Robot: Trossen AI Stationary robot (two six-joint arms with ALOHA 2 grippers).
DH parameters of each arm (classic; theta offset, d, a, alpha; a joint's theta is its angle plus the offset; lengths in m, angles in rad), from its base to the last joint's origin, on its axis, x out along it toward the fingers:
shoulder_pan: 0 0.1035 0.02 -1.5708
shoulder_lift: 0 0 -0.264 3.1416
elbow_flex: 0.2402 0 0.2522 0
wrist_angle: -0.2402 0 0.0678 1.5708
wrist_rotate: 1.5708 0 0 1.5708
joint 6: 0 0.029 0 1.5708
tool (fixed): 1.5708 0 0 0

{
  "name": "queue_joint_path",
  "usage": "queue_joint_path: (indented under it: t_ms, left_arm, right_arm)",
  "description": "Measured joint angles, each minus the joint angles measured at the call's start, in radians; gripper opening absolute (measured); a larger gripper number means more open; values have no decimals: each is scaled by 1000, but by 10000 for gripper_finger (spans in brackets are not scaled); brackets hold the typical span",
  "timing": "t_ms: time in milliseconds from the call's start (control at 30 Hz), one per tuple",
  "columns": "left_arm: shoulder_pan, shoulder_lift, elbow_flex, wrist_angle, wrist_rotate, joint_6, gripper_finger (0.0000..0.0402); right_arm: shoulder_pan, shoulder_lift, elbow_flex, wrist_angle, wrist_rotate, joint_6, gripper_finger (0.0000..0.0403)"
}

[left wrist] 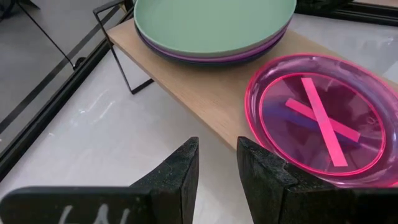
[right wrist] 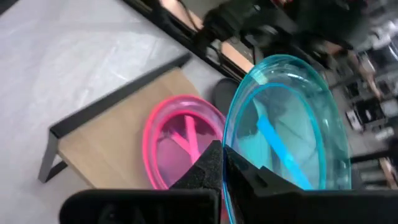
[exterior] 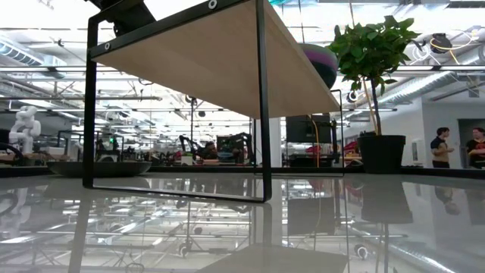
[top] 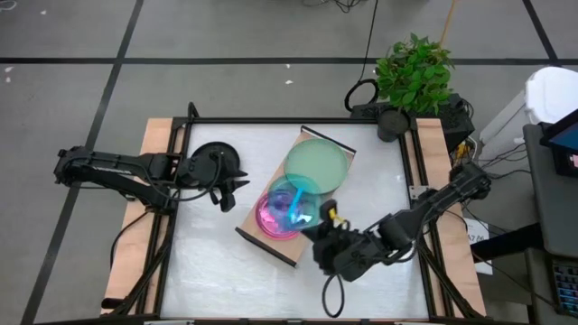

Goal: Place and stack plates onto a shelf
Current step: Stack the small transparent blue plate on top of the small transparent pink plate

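The light-wood shelf (top: pixel 271 236) stands slantwise mid-table. A pale green plate (top: pixel 316 164) tops a stack with a purple plate (left wrist: pixel 205 57) on the shelf's far end. A pink plate (top: pixel 271 218) lies flat on its near end. My right gripper (top: pixel 318 223) is at the shelf's near-right side, shut on a translucent cyan plate (top: pixel 293 199) over the pink one. A black plate (top: pixel 215 159) rests on the table left of the shelf. My left gripper (top: pixel 237 185) hovers beside it, slightly open and empty, pointing at the shelf (left wrist: pixel 186 81). My right gripper pinches the cyan plate's rim (right wrist: pixel 231 163) between its two fingers (right wrist: pixel 208 168). It comes from the table's near-right side, slanting down. The plate is tilted and held over the pink plate (right wrist: pixel 180 146); whether its far edge touches the pink one cannot be told.
A potted plant (top: pixel 414 72) stands at the table's far right corner. Black frame rails (top: pixel 176 158) border the table on the left and right. The low view shows the shelf's black legs (exterior: pixel 263 114) and the black plate (exterior: pixel 98 168) behind them. White table lies bare near the front edge (top: pixel 226 280).
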Motion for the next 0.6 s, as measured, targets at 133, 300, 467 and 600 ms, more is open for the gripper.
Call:
queue_joint_path:
  t_ms: [133,300,467,600]
  left_arm:
    - [0,0,0,0,0,1,115]
    - [0,0,0,-2,0,9,115]
    - [0,0,0,-3,0,17,115]
    - [0,0,0,-3,0,19,115]
  right_arm:
    - [-9,47,0,88,-36,-102,0]
    - [-40,75,0,124,-106,-122,0]
    - [-71,107,0,120,-191,-123,0]
    - [-84,125,0,83,-220,-121,0]
